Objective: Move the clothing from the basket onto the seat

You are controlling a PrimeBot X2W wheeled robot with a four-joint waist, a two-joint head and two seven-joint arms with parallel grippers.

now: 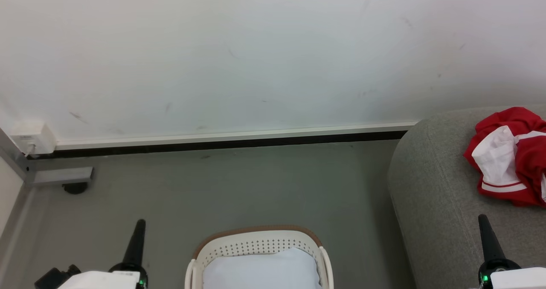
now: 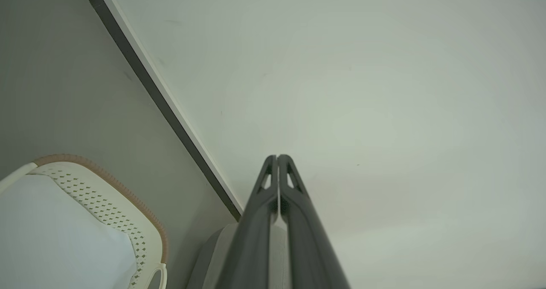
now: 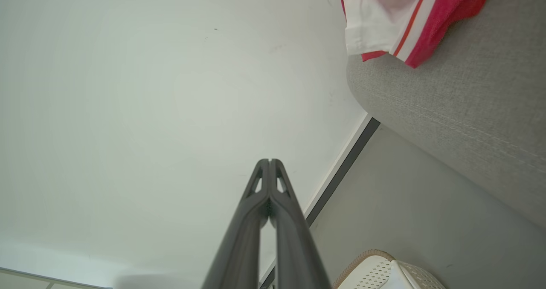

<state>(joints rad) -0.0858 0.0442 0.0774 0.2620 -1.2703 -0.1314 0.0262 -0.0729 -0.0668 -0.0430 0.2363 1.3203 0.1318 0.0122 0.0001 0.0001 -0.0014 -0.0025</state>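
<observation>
The red and white clothing point(image 1: 509, 157) lies crumpled on the grey seat point(image 1: 431, 195) at the right; the right wrist view has the clothing point(image 3: 396, 20) at its top, on the seat point(image 3: 469, 110). The cream basket point(image 1: 258, 244) with a brown rim stands on the floor at bottom centre, holding a pale blue-white pad point(image 1: 260, 272). My left gripper point(image 1: 139, 224) is shut and empty, left of the basket point(image 2: 106, 203). My right gripper point(image 1: 482, 218) is shut and empty, over the seat's front part, below the clothing. Both fingertip pairs point(image 2: 277, 157) point(image 3: 269, 161) are pressed together.
A white wall point(image 1: 256, 54) with a skirting board point(image 1: 234, 135) runs behind the grey floor point(image 1: 239, 186). A white socket box point(image 1: 32, 137) and a metal frame foot point(image 1: 64, 176) sit at the far left.
</observation>
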